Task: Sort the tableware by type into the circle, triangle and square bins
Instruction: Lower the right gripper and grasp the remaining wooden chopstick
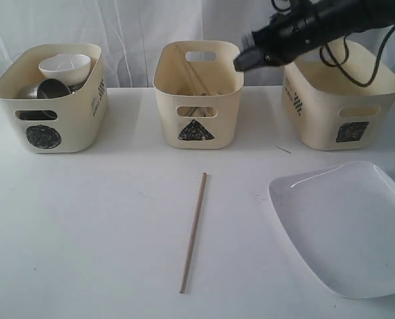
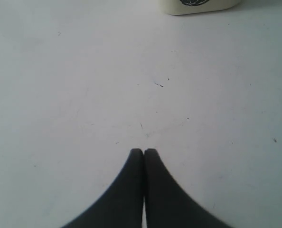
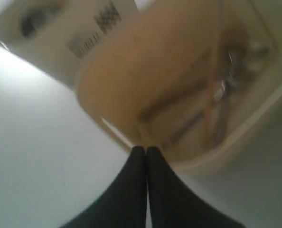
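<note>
Bench [image 1: 84, 219] carrying a large white plate [image 1: 347, 226], front right, before the square bin [image 1: 324, 126] — nothing seen inside. Circle bin [image 1: 64, 123]: white bowl [image 1: 64, 66], steel mug [image 1: 52, 88]. Triangle bin [image 1: 167, 109]: cutlery [image 3: 226, 90]. Loose chopstick [image 1: 193, 232] flat mid-bench, long axis near-to-far, forward of the triangle bin, well below the right fingers [image 3: 136, 161] — clenched, empty, above that bin's rim. Left fingers [image 2: 134, 166] clenched, empty, over bare bench; nearer arm unclear.

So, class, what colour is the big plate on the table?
White, glossy; the plate shows best in the exterior view.
</note>
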Controlling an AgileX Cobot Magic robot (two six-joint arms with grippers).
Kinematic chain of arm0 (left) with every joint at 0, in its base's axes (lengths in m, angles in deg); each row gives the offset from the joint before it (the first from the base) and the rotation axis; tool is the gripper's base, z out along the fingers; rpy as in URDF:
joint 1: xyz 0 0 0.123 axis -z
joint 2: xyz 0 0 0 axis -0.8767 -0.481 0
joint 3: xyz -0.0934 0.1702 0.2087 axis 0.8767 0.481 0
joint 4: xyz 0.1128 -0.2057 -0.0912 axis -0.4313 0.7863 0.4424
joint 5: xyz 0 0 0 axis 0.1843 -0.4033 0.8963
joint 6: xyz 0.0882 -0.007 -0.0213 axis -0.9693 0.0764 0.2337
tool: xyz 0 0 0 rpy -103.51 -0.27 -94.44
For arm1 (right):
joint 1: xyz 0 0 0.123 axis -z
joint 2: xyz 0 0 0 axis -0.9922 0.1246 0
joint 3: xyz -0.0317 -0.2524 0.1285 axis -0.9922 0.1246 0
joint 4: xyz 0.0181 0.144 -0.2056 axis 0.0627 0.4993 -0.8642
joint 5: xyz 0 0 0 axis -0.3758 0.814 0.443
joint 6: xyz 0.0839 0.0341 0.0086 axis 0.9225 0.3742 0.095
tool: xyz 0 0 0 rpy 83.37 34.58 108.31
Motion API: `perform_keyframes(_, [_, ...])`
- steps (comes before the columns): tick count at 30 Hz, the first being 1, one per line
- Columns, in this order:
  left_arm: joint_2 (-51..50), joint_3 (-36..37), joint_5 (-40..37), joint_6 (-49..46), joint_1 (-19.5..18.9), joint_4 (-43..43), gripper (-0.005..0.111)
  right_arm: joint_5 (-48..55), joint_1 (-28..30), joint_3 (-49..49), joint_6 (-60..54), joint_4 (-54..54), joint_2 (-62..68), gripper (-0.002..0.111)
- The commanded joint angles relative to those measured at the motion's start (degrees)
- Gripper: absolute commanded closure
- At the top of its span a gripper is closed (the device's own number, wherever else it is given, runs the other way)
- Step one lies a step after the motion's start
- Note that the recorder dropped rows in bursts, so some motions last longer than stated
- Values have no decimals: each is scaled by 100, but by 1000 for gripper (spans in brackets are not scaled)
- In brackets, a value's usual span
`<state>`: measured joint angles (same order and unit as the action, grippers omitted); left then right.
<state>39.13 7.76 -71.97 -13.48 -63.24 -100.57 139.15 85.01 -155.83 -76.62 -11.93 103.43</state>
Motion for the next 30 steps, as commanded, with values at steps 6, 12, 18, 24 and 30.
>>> perform_keyframes(6, [16, 28, 8, 5, 53, 41, 107, 542, -1202, 1368, 4380, -4007, -850, 108])
perform_keyframes(12, [16, 28, 8, 5, 53, 41, 107, -320, -2636, 2741, 4817, -3895, -1272, 108])
perform_keyframes(18, [16, 28, 8, 5, 53, 41, 107, -1199, -3240, 2896, 5121, -3909, -1156, 108])
perform_keyframes(24, [16, 28, 8, 5, 53, 41, 107, -1517, -3229, 2884, 5746, -3909, -1040, 108])
perform_keyframes(30, [16, 28, 8, 5, 53, 41, 107, -1426, -3229, 2884, 5746, -3894, -870, 91])
